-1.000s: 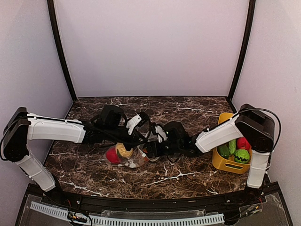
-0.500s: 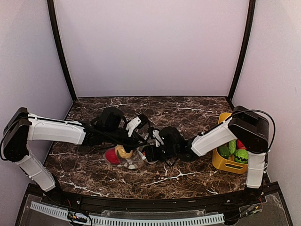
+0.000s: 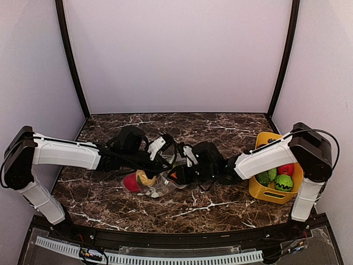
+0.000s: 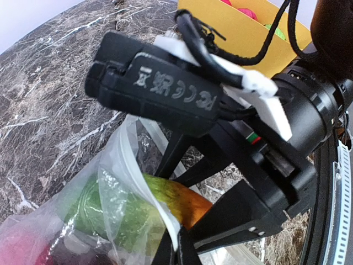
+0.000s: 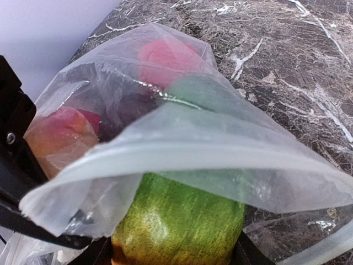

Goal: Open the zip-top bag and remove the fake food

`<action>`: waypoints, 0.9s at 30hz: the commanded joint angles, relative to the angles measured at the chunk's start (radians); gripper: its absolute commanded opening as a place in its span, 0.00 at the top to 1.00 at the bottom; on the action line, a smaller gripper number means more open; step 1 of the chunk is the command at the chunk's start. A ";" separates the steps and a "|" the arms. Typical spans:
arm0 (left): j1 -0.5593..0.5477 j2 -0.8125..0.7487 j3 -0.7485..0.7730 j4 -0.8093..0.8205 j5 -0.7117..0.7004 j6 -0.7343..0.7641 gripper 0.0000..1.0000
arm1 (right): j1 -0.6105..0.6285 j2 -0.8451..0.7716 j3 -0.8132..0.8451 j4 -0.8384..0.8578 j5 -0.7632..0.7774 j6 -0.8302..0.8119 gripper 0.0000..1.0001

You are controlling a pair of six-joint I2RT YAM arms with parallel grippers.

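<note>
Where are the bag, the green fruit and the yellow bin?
bag (image 5: 231, 132): right wrist view, upper film
green fruit (image 5: 176, 221): right wrist view, bare skin
yellow bin (image 3: 263, 193): top view, near wall

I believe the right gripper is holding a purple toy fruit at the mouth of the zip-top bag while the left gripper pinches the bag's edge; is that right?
Not quite: the right wrist view shows the toy fruit in the right gripper is green and yellow, not purple. It is at the mouth of the zip-top bag, whose edge the left gripper pinches.
</note>
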 commanded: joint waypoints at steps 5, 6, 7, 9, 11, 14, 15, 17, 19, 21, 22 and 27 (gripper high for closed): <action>0.006 0.029 0.021 -0.032 -0.047 0.001 0.99 | 0.002 -0.116 -0.037 -0.163 -0.032 -0.024 0.60; 0.005 0.033 0.024 -0.031 -0.050 0.000 0.99 | 0.002 -0.133 -0.048 -0.167 -0.044 -0.025 0.60; 0.006 0.037 0.026 -0.030 -0.058 -0.001 0.99 | 0.001 -0.151 -0.059 -0.177 -0.049 -0.027 0.60; 0.006 0.045 0.029 -0.028 -0.068 -0.006 0.99 | -0.001 -0.183 -0.073 -0.207 -0.057 -0.028 0.61; 0.006 0.051 0.030 -0.026 -0.078 -0.008 0.99 | -0.004 -0.224 -0.096 -0.232 -0.055 -0.021 0.63; 0.007 0.060 0.033 -0.022 -0.086 -0.009 0.99 | -0.012 -0.299 -0.139 -0.263 -0.044 -0.007 0.64; 0.008 0.061 0.035 -0.021 -0.086 -0.009 0.99 | -0.018 -0.340 -0.153 -0.273 -0.036 -0.006 0.64; 0.010 0.067 0.037 -0.016 -0.084 -0.009 0.99 | -0.041 -0.404 -0.178 -0.298 -0.023 -0.006 0.64; 0.014 0.073 0.038 -0.010 -0.078 -0.009 0.99 | -0.073 -0.473 -0.201 -0.321 -0.020 -0.002 0.64; 0.017 0.077 0.039 -0.005 -0.072 -0.009 0.99 | -0.105 -0.539 -0.218 -0.360 -0.013 -0.004 0.64; 0.020 0.078 0.039 -0.003 -0.068 -0.009 0.99 | -0.123 -0.567 -0.222 -0.376 -0.005 -0.007 0.64; 0.029 0.088 0.044 0.009 -0.054 -0.035 0.99 | -0.237 -0.650 -0.218 -0.469 0.018 -0.028 0.64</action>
